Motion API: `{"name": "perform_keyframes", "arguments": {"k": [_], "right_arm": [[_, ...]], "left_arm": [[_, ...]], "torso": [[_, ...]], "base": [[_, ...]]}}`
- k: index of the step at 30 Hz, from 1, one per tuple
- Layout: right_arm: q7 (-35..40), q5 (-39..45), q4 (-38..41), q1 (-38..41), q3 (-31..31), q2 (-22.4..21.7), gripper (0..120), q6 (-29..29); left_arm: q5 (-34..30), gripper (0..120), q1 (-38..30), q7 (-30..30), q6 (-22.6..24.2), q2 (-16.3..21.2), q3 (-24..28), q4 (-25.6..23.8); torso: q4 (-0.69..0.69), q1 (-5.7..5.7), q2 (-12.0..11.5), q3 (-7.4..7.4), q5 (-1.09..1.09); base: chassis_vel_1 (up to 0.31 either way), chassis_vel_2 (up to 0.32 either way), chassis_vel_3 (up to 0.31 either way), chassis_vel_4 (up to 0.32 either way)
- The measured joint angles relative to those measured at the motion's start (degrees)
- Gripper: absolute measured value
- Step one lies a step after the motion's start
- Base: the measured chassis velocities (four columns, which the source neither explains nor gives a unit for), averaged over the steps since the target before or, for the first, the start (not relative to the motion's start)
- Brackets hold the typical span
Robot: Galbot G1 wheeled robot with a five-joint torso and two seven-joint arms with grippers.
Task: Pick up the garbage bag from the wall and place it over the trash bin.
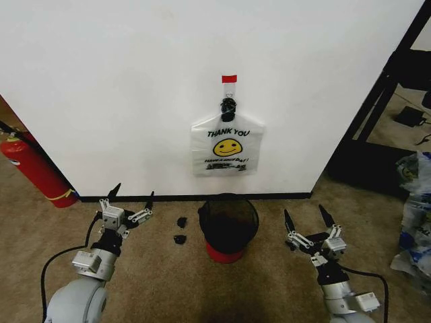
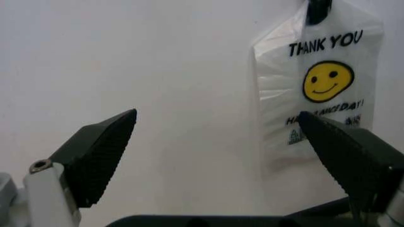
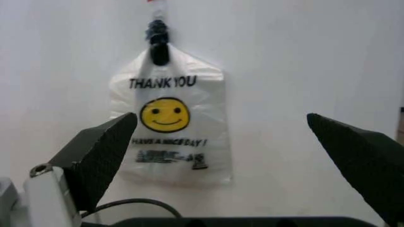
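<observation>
The garbage bag [image 1: 227, 147], thin white plastic printed "THANK YOU" over a yellow smiley, hangs flat against the white wall [image 1: 135, 87] from what looks like a small hook under a red tape strip. Directly below stands the trash bin [image 1: 229, 225], upright black mesh with a red base, on the carpet by the baseboard.

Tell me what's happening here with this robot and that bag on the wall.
Nothing is held yet. The garbage bag hangs from a hook on the wall, above the trash bin on the carpet. The left hand and right hand are both open and raised, either side of the bin.
</observation>
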Motion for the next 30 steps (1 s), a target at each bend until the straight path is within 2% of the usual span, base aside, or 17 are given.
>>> {"name": "perform_keyframes", "arguments": {"k": [5, 11, 13, 17, 22, 23, 27, 30], "right_arm": [[-6.27, 4.25, -0.39, 0.38, -0.76, -0.08, 100, 0.52], [-6.17, 1.73, -1.04, 0.76, -0.59, 0.22, 100, 1.83], [-2.63, -4.6, -1.74, 1.3, 0.28, 0.63, 100, 4.17], [0.54, -7.63, -1.89, 1.37, 0.4, 0.63, 100, 4.6], [13.86, -12.34, -1.55, 1.45, -1.23, 0.39, 100, 2.63], [13.86, -12.34, -1.55, 1.45, -1.23, 0.39, 100, 2.63], [22.17, -11.56, -0.99, 2.36, -4.56, -0.35, 100, -0.45], [22.22, -6.11, -1.57, 5.35, -7.33, -1.59, 100, -2.76]], "left_arm": [[0.0, 100, 0.45, -0.05, -0.21, -0.16, -0.25, -0.61], [-0.17, 100, 0.81, -0.1, -0.15, -0.49, -0.46, -1.45], [-0.38, 100, 0.58, -0.1, 0.04, -1.22, -0.2, -1.63], [-0.51, 100, 0.39, -0.1, 0.05, -2.09, 0.28, -1.43], [-0.21, 100, 0.69, 0.0, 0.05, -2.92, 0.44, -1.37], [-0.21, 100, 0.69, 0.0, 0.05, -2.92, 0.44, -1.37], [0.05, 100, 0.62, 0.29, 0.07, -3.18, 0.16, -1.5], [0.44, 100, 0.77, 0.33, 0.08, -3.19, -0.01, -1.51]], "torso": [[0.0, 0.0, 0.0, 0.0, -0.01], [0.01, 0.0, 0.0, 0.0, 0.0], [0.0, 0.0, 0.0, 0.0, 0.0], [0.0, 0.0, 0.0, 0.0, 0.0], [0.0, 0.0, 0.0, 0.0, -0.01], [0.0, 0.0, 0.0, 0.0, -0.01], [0.0, 0.0, 0.0, 0.0, -0.01], [0.0, 0.0, 0.0, 0.0, -0.01]], "base": [[0.0, 0.0, 0.0, 0.0], [0.0, 0.0, 0.0, 0.0], [0.0, 0.0, 0.0, 0.0], [0.0, 0.0, 0.0, 0.0], [0.0, 0.0, 0.0, 0.0], [0.0, 0.0, 0.0, 0.0], [0.0, 0.0, 0.0, 0.0], [0.0, 0.0, 0.0, 0.0]]}}
